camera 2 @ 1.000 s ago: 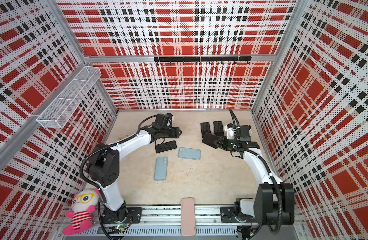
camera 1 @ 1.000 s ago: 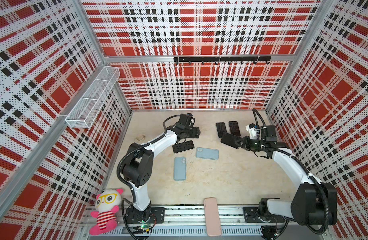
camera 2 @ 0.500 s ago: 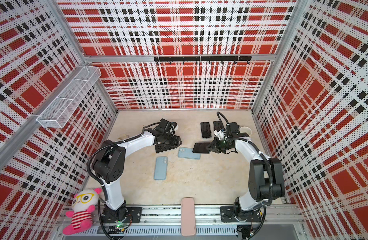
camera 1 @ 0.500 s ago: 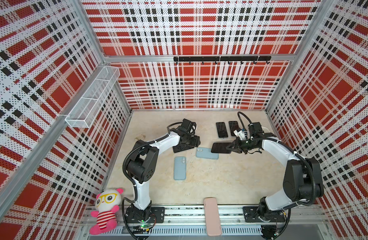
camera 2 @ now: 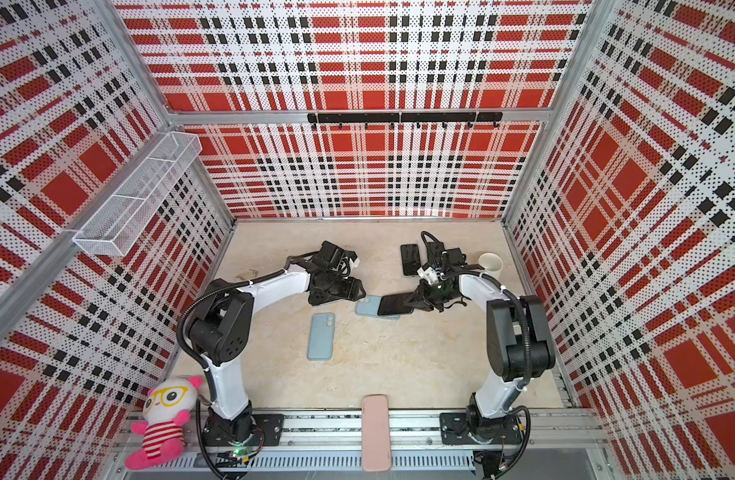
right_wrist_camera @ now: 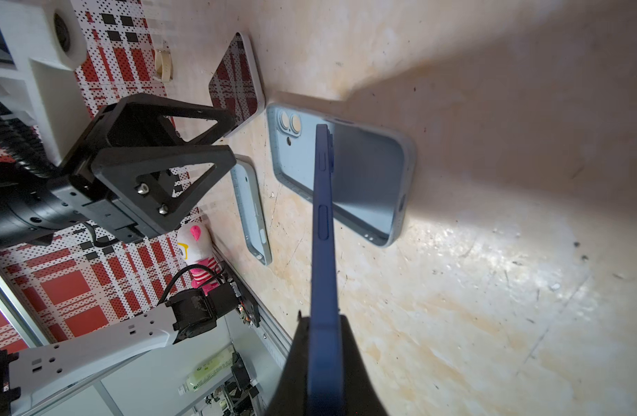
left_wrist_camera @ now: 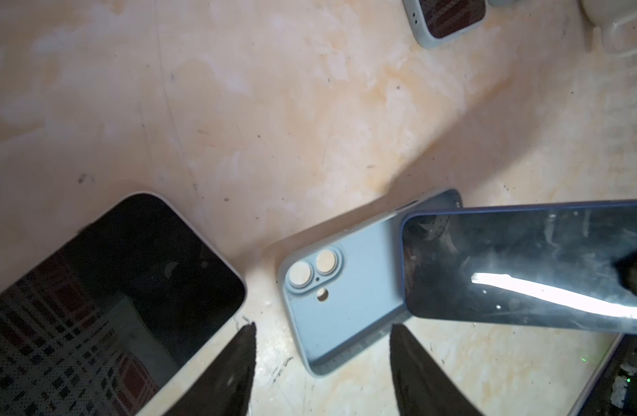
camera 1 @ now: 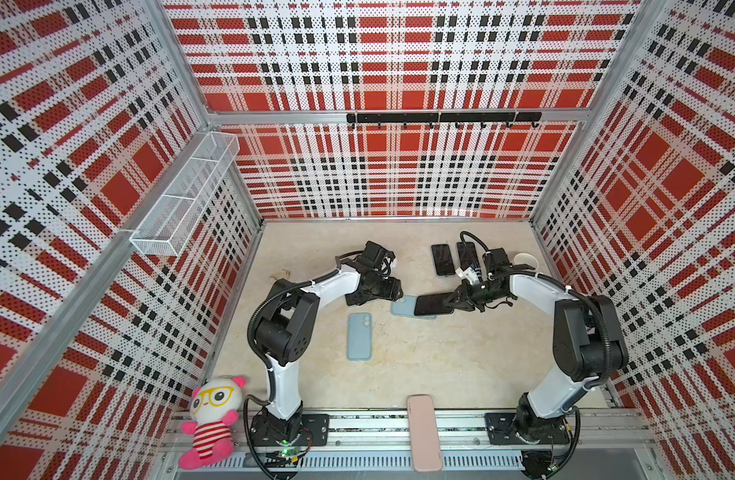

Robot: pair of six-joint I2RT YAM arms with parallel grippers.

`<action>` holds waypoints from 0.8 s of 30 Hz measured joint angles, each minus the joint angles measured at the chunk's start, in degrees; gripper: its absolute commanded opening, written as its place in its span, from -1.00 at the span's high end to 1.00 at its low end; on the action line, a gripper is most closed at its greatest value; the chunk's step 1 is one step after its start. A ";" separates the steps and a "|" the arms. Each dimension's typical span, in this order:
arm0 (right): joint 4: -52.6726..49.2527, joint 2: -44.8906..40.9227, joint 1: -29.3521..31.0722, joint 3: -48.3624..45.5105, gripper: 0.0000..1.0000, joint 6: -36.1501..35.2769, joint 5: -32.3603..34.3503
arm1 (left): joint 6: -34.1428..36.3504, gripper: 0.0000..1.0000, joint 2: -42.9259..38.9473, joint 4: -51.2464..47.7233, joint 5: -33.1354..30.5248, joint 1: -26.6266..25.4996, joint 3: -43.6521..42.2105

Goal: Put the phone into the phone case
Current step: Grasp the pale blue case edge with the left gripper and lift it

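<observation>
- Hovering over the open blue phone case (left_wrist_camera: 346,299), the phone (camera 1: 434,304) is being gripped at one end by the right gripper (right_wrist_camera: 324,335).
- The left gripper (left_wrist_camera: 322,326) is being held open, empty, beside the case.
- Insertion is seemingly being started; next, the phone's free end likely needs seating.
- Also being counted: three other phones (camera 1: 440,259), two other cases (camera 1: 359,336).

White arm links (camera 1: 336,286), black joints (camera 1: 282,332), ribbed black cables (right_wrist_camera: 11,137); left hand (right_wrist_camera: 234,139): triangular black fingers (right_wrist_camera: 108,162), seemingly screw-fastened.

A plush doll (camera 1: 211,419) sits at seven o'clock, off the surface (camera 1: 420,365). A pink case (camera 1: 424,432) lies across the front rail (camera 1: 357,424) at six. A white cup (camera 1: 526,261) stands at two; two dark phones (camera 1: 442,259) lie side by side at one.
</observation>
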 measured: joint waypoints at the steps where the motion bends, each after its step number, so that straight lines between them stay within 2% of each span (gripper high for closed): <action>1: 0.02 0.39 0.00 0.02 1.00 -0.15 -0.15 | 0.00 -0.22 0.00 -0.02 0.39 0.22 -0.33; 24: 0.42 5.14 0.00 1.68 1.00 -4.28 -4.37 | -0.09 -0.15 4.11 1.20 5.81 0.17 -1.79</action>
